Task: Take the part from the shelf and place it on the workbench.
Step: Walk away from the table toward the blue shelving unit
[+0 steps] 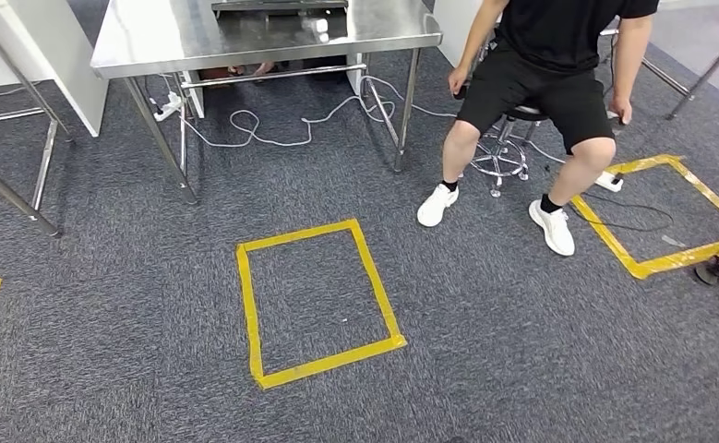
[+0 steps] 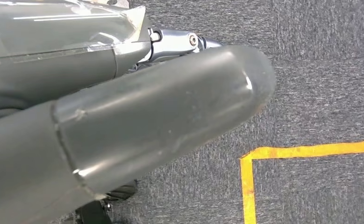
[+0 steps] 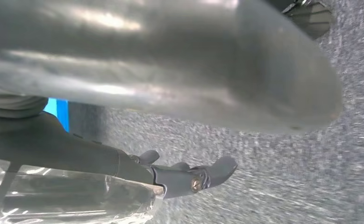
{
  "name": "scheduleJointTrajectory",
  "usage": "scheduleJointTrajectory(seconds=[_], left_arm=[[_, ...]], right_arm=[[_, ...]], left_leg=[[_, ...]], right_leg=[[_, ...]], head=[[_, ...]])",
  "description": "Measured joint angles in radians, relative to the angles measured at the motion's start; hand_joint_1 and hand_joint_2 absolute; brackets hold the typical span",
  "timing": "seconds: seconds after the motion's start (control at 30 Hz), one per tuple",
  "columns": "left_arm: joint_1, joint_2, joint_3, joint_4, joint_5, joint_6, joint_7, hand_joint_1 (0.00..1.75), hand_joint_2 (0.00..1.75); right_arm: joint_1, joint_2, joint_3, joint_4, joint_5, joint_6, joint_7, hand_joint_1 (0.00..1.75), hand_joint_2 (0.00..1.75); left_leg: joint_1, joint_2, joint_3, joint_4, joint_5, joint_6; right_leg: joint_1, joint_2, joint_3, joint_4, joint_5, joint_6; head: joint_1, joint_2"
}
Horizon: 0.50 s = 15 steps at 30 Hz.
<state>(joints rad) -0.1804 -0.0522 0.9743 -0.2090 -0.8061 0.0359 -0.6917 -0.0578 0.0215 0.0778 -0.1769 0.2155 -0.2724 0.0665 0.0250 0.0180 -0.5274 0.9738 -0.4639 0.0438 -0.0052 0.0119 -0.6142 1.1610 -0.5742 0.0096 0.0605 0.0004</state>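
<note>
A steel workbench (image 1: 245, 37) stands at the far side of the carpet in the head view, with a dark tray-like thing at its back edge. My left hand (image 2: 138, 116) hangs over grey carpet; its thick thumb lies straight, a finger (image 2: 175, 42) is stretched out beside it, and nothing sits between them. My right hand (image 3: 170, 70) also hangs over carpet, its fingers (image 3: 194, 177) extended and holding nothing. A small blue patch (image 3: 57, 112) shows behind that hand; I cannot tell what it is.
A person (image 1: 549, 83) sits on a stool to the right of the workbench, feet on the carpet. Yellow tape squares mark the floor at the centre (image 1: 314, 300) and right (image 1: 669, 217). White cables (image 1: 272, 125) lie under the bench. A white panel (image 1: 51, 55) stands at the left.
</note>
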Motion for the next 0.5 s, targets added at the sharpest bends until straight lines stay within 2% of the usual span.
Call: scheduleJointTrajectory(seconds=[0.03,0.07,0.1,0.13,0.17,0.2,0.23,0.27,0.3,0.33,0.37,0.43,0.5], left_arm=[[0.000,0.000,0.000,0.000,0.000,0.000,0.000,0.00,0.00],[0.000,-0.001,0.000,0.000,0.000,0.000,0.000,0.00,0.00],[0.000,-0.001,0.000,0.000,0.000,0.000,0.000,0.00,0.00],[0.000,-0.003,0.000,0.000,0.000,0.000,0.001,0.00,0.00],[-0.001,-0.004,0.000,0.000,-0.001,0.000,0.001,0.00,0.00],[-0.002,-0.003,0.000,0.000,-0.001,0.001,0.001,0.00,0.00],[-0.002,-0.003,0.000,0.000,-0.001,0.002,0.001,0.00,0.00],[-0.003,-0.002,0.000,-0.001,-0.001,0.003,0.001,0.00,0.00],[-0.004,-0.002,0.000,-0.001,-0.001,0.003,0.002,0.00,0.00],[-0.005,-0.002,0.000,-0.001,-0.001,0.004,0.002,0.00,0.00],[-0.006,-0.003,0.000,-0.001,-0.001,0.004,0.002,0.00,0.00],[-0.008,-0.003,0.000,-0.002,0.000,0.004,0.002,0.00,0.00],[-0.006,-0.002,0.000,-0.002,0.000,0.005,0.002,0.00,0.00]], right_arm=[[0.001,0.000,0.000,0.000,0.000,0.001,0.002,0.00,0.00],[0.003,-0.001,0.000,0.000,0.000,0.002,0.004,0.00,0.00],[0.005,-0.002,0.000,0.000,0.000,0.002,0.005,0.00,0.00],[0.006,-0.002,0.000,0.000,0.000,0.003,0.006,0.00,0.00],[0.006,-0.003,0.000,0.000,0.000,0.003,0.006,0.00,0.00],[0.005,-0.002,0.000,0.000,-0.001,0.003,0.006,0.00,0.00],[0.004,-0.002,0.000,0.000,-0.001,0.004,0.006,0.00,0.00],[0.003,-0.002,0.000,0.000,-0.001,0.004,0.006,0.00,0.00],[0.002,-0.001,0.000,0.000,-0.002,0.005,0.006,0.00,0.00],[0.002,-0.002,0.000,0.000,-0.002,0.005,0.007,0.00,0.00],[0.003,-0.002,0.000,0.000,-0.002,0.005,0.007,0.00,0.00],[0.003,-0.002,0.000,0.000,-0.002,0.005,0.007,0.00,0.00],[0.001,-0.002,0.000,0.000,-0.002,0.005,0.008,0.00,0.00]], left_leg=[[0.000,0.009,-0.002,0.001,0.001,0.000],[0.000,0.018,-0.003,0.001,0.001,0.000],[0.001,0.026,-0.003,0.002,0.001,-0.001],[0.003,0.035,-0.002,0.003,0.000,-0.003],[0.003,0.043,0.000,0.005,-0.002,-0.007],[0.002,0.051,0.002,0.008,-0.005,-0.014],[0.000,0.058,0.003,0.011,-0.008,-0.022],[-0.003,0.064,0.005,0.012,-0.011,-0.029],[-0.005,0.072,0.007,0.012,-0.012,-0.035],[-0.004,0.079,0.009,0.011,-0.012,-0.041],[0.000,0.079,0.009,0.013,-0.016,-0.048],[0.007,0.045,-0.009,0.055,-0.053,-0.057],[0.008,-0.001,-0.063,0.176,-0.124,-0.056]], right_leg=[[-0.004,0.000,-0.032,0.064,-0.023,0.003],[-0.009,-0.001,-0.050,0.100,-0.030,0.011],[-0.013,-0.004,-0.048,0.097,-0.021,0.022],[-0.018,-0.010,-0.026,0.052,0.004,0.035],[-0.023,-0.027,0.011,-0.022,0.036,0.048],[-0.023,-0.050,0.044,-0.091,0.064,0.055],[-0.021,-0.067,0.068,-0.143,0.084,0.054],[-0.018,-0.078,0.077,-0.169,0.094,0.048],[-0.014,-0.076,0.073,-0.171,0.096,0.040],[-0.013,-0.063,0.070,-0.171,0.098,0.030],[-0.017,-0.053,0.071,-0.172,0.100,0.022],[-0.022,-0.033,0.073,-0.174,0.107,0.005],[-0.019,-0.013,0.072,-0.174,0.112,-0.008]], head=[[0.000,0.000],[0.000,0.000],[0.000,0.000],[0.000,0.000],[0.000,0.000],[0.001,0.000],[0.001,0.000],[0.001,0.000],[0.001,0.000],[0.000,0.000],[0.000,0.000],[-0.002,0.000],[-0.004,0.000]])
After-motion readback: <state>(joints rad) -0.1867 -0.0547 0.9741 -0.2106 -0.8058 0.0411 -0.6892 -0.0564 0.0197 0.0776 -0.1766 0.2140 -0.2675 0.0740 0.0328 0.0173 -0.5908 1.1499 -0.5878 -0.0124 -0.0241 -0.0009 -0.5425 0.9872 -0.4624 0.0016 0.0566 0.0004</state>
